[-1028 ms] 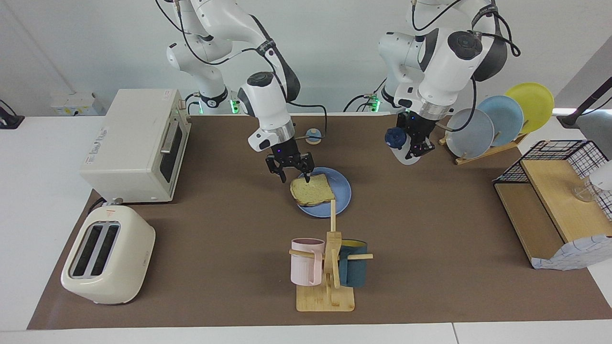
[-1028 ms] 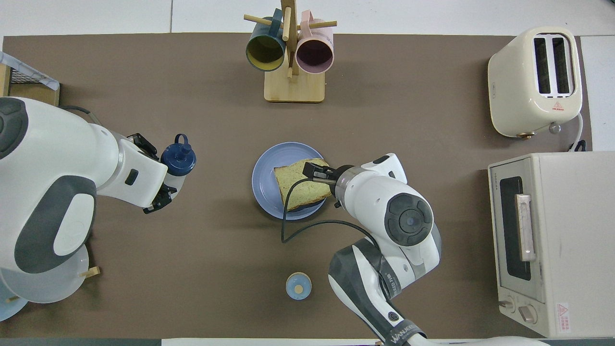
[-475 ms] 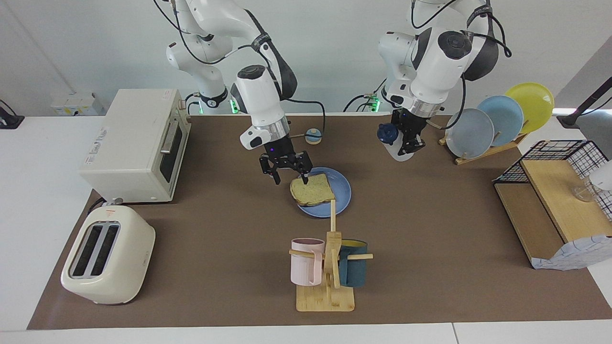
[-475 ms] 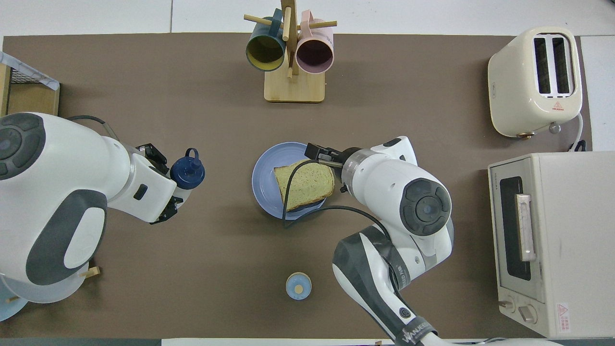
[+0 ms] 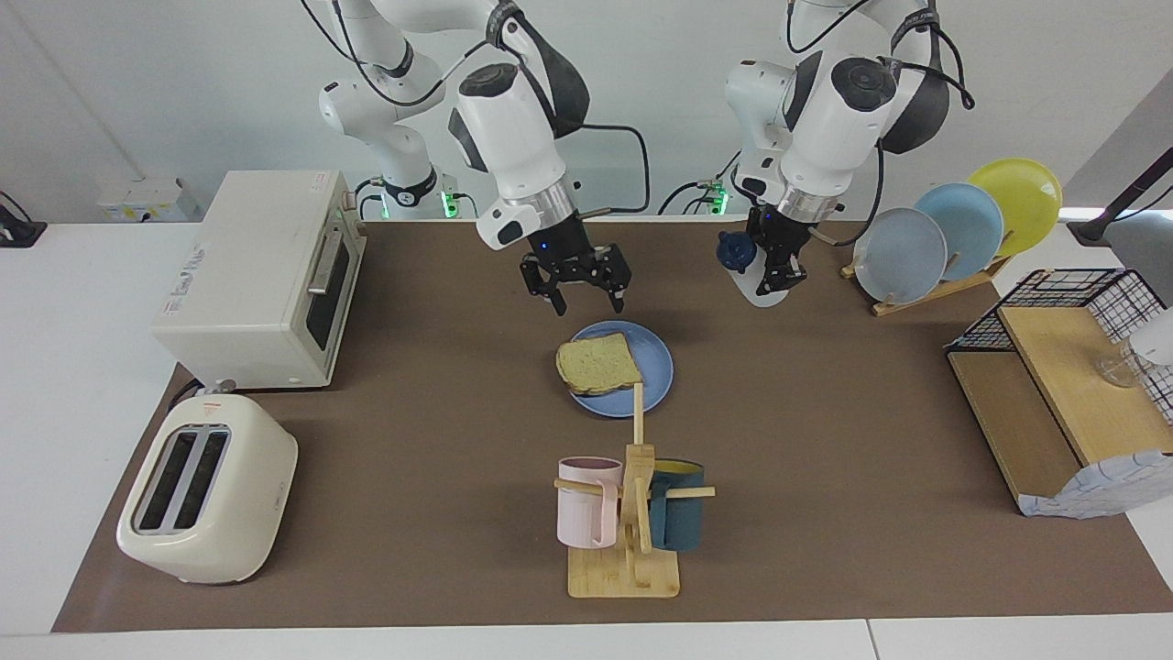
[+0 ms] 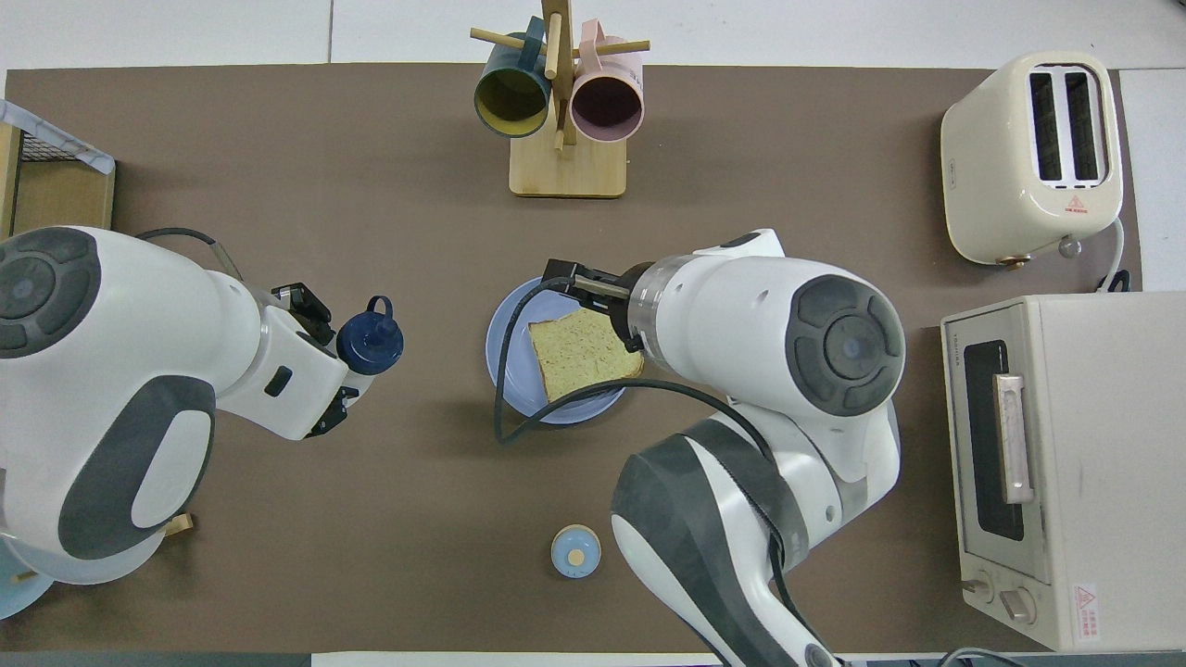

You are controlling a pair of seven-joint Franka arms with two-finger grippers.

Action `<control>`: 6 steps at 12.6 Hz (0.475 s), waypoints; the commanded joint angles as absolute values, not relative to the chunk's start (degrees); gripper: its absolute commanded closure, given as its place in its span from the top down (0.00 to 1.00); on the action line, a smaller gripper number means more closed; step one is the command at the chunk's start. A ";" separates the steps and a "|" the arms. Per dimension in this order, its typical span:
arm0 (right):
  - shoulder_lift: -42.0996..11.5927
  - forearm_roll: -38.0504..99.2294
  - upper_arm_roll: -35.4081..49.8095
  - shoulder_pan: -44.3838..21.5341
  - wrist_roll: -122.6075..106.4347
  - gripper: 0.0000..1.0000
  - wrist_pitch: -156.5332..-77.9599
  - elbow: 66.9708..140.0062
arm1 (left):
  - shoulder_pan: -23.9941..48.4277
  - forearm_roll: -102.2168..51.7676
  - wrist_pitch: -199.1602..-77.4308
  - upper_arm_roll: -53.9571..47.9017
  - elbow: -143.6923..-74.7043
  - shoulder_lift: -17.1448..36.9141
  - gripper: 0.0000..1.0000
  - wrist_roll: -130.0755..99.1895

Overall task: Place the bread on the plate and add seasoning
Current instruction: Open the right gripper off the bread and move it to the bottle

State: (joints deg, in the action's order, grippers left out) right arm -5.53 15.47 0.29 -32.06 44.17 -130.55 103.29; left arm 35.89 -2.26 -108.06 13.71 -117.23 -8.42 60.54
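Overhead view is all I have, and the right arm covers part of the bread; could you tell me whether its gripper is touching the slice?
Observer: No, the right gripper hangs open in the air, clear of the bread, which lies flat on the plate.
Operator: Thank you; is the seasoning resting on the table?
Observer: No, the left gripper holds the seasoning off the table, tilted, with its cap toward the right arm's end.
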 commanded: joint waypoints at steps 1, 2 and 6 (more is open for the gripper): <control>-5.28 19.68 0.96 -31.99 44.64 0.91 -122.10 94.77 | 36.74 -2.99 -108.90 14.24 -119.70 -10.63 0.00 61.17; -5.19 20.38 2.53 -32.08 45.43 0.85 -121.73 93.18 | 36.74 -2.99 -108.90 14.33 -119.88 -10.72 0.00 61.26; -5.71 19.42 5.71 -34.71 52.03 0.60 -126.55 90.79 | 36.74 -2.99 -109.34 14.24 -120.41 -11.07 0.00 61.26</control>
State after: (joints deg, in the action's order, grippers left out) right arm -4.44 19.31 5.19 -33.66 50.75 -124.10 91.44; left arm 35.90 -2.26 -108.09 13.71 -117.97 -8.64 60.54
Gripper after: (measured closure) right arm 0.392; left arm 0.529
